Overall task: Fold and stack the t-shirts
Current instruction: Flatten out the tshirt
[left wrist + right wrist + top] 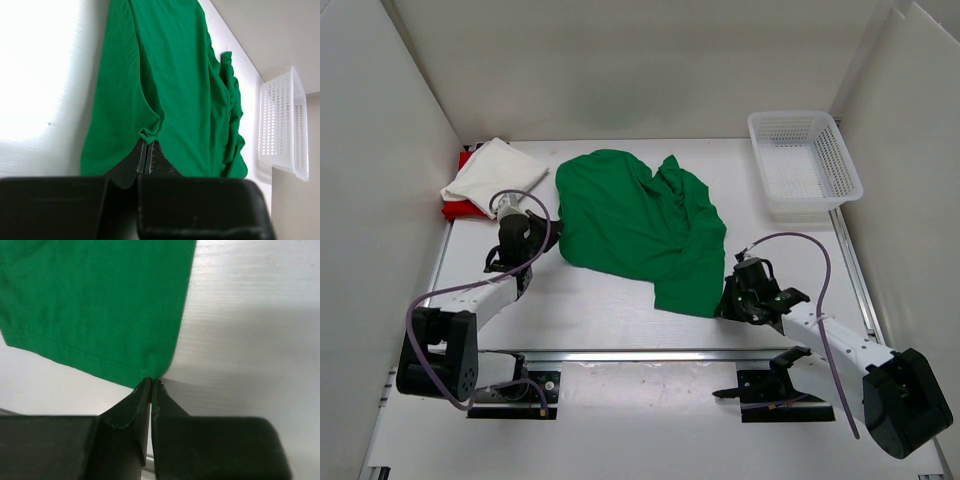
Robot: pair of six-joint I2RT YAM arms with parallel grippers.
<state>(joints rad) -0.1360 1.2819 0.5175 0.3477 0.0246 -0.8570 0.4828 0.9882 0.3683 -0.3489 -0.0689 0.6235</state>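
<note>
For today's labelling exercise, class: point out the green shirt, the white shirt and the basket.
green shirt (630, 225): top view, middle of the spread cloth.
white shirt (492, 172): top view, middle of its upper face.
basket (807, 207): top view, its near wall.

We record the top camera high over the near edge, looking down on the whole flat white table (610, 325). Left wrist camera: low, close, facing along the crumpled green cloth t-shirt (175, 75) toward the white plastic mesh basket (282, 125). Right wrist camera: very close on that t-shirt's hemmed corner. All three views share the t-shirt.
</note>
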